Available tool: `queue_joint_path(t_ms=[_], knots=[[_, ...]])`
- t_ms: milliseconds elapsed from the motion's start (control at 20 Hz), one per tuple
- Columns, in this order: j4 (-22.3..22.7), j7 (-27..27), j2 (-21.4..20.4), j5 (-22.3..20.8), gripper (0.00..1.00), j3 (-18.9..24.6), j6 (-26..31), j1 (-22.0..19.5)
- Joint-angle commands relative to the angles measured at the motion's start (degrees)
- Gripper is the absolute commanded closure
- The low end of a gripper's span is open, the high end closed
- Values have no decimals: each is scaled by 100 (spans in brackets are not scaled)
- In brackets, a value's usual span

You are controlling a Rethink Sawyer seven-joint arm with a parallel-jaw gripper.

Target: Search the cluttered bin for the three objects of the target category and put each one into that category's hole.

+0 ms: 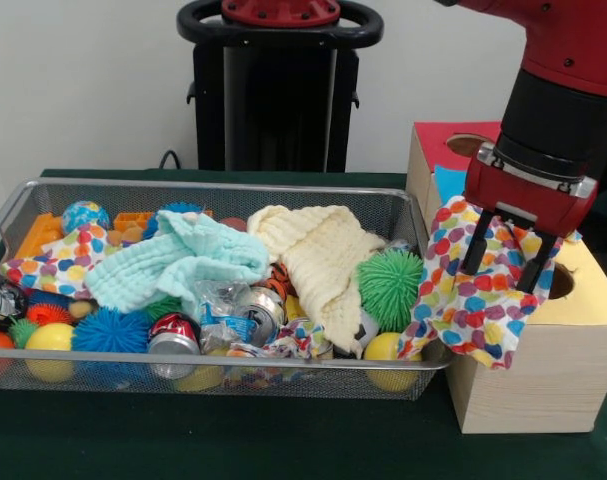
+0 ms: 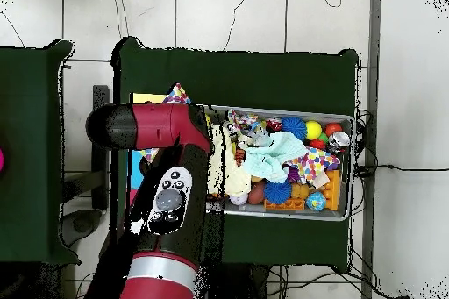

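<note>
The robot's gripper [image 1: 508, 262], two black fingers under a red and black wrist, hangs above the wooden box [image 1: 543, 375] at the table's right end, its fingers set apart with a polka-dot cloth [image 1: 473, 285] bunched between and around them; whether the fingers actually pinch the cloth cannot be told. The cloth, white with many coloured spots, drapes down the box's left face and over the right end of the wire mesh bin [image 1: 223, 385], which stands just beside the box on the dark green table [image 1: 283, 440]. The box has a yellow top panel with a round hole [image 1: 560, 281] partly hidden behind the cloth, and farther back a red panel with another hole [image 1: 469, 145]. Along the bin's near edge lie yellow balls [image 1: 50, 338], a blue spiky ball [image 1: 111, 331], crushed drink cans [image 1: 173, 334] and crumpled wrappers. In the middle a pale mint cloth [image 1: 178, 262] lies beside a cream waffle cloth [image 1: 323, 262], with a green spiky ball [image 1: 391, 287] at the right. At the far left sit a second polka-dot cloth [image 1: 53, 260], orange plastic blocks [image 1: 41, 234] and a blue patterned ball [image 1: 85, 215]. From overhead, the red arm [image 2: 158, 126] covers the box.
</note>
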Motion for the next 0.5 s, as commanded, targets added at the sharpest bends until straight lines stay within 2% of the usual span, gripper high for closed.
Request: queue_joint_path(t_ms=[50, 250, 500], knots=[[351, 192, 1100, -56, 100, 779, 244, -398], [361, 167, 1090, -72, 100, 811, 251, -416], [328, 109, 1036, -135, 100, 759, 594, -391]])
